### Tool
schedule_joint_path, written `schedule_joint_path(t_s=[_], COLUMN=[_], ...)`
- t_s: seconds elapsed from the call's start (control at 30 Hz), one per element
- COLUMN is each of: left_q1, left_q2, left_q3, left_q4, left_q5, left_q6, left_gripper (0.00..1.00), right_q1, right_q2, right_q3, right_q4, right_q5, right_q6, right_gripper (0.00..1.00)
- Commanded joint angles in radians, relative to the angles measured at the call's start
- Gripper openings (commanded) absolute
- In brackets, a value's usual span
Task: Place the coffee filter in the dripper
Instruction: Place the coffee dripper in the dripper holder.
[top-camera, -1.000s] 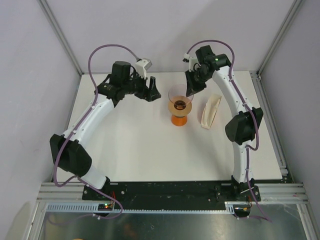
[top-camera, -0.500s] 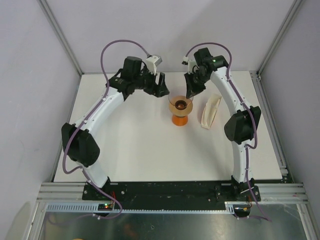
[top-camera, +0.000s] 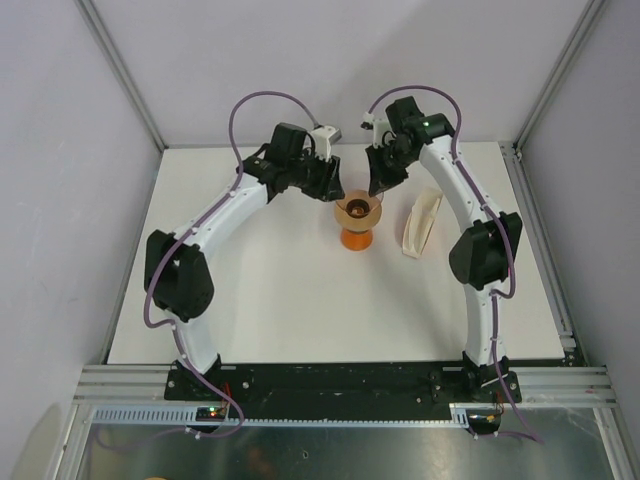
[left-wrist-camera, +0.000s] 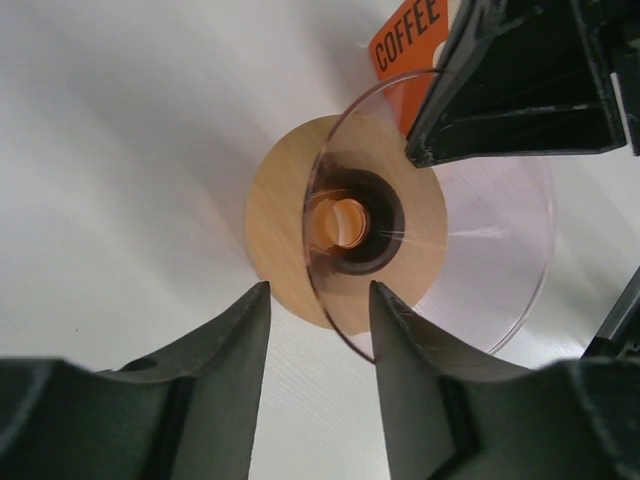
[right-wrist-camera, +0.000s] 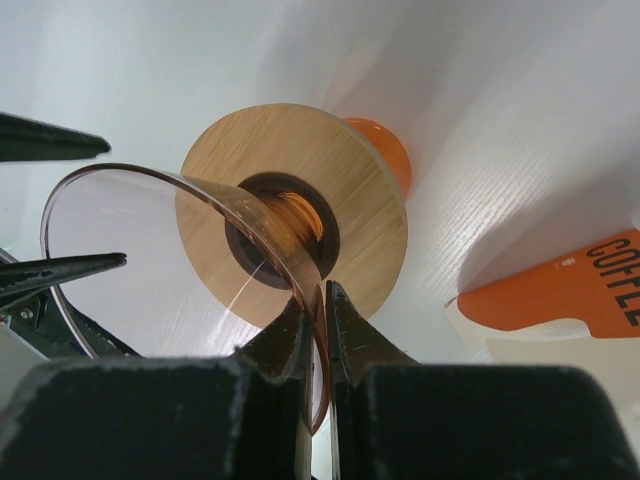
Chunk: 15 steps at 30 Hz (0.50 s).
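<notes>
The dripper (top-camera: 358, 196), a clear pinkish cone, sits in a flat wooden ring (top-camera: 345, 211) on top of an orange glass beaker (top-camera: 358, 238) at the back middle of the table. My right gripper (right-wrist-camera: 315, 300) is shut on the dripper's (right-wrist-camera: 130, 250) near rim, on its right side in the top view (top-camera: 379, 186). My left gripper (left-wrist-camera: 318, 300) is open at the opposite side, with the rim of the dripper (left-wrist-camera: 480, 250) passing between its fingers, close to the right finger (left-wrist-camera: 400, 330). A single coffee filter is out of view.
A thick cream bundle of filters (top-camera: 420, 225) with an orange COFFEE label (left-wrist-camera: 405, 35) lies just right of the beaker. White table (top-camera: 280, 290) spreads in front, with grey walls at the back and both sides.
My left arm has swung right and forward to the dripper's left rim, and its jaws have narrowed. The right gripper has kept its hold in the same place.
</notes>
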Motion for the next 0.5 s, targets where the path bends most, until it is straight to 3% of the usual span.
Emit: schedule_joint_path(t_s=[0.0,0.33,0.47], left_q1=[-0.017,-0.026,-0.026], left_q2=[0.004,0.023,0.035], left_q3=[0.040,0.001,-0.030], left_q4=[0.014,0.012,0.006], left_q5=[-0.007,-0.036,-0.048], left_q6=[-0.006,0.010,0.020], left_gripper=[0.44,0.04,0.00], right_q1=[0.020,0.024,0.031], right_q2=[-0.028,-0.050,-0.036], right_q3=[-0.072,-0.150,-0.162], right_q4=[0.048,0.089,0.090], right_q5=[0.042,0.057,0.065], right_q6=[-0.029,-0.013,-0.009], right_gripper=[0.00,0.00,0.00])
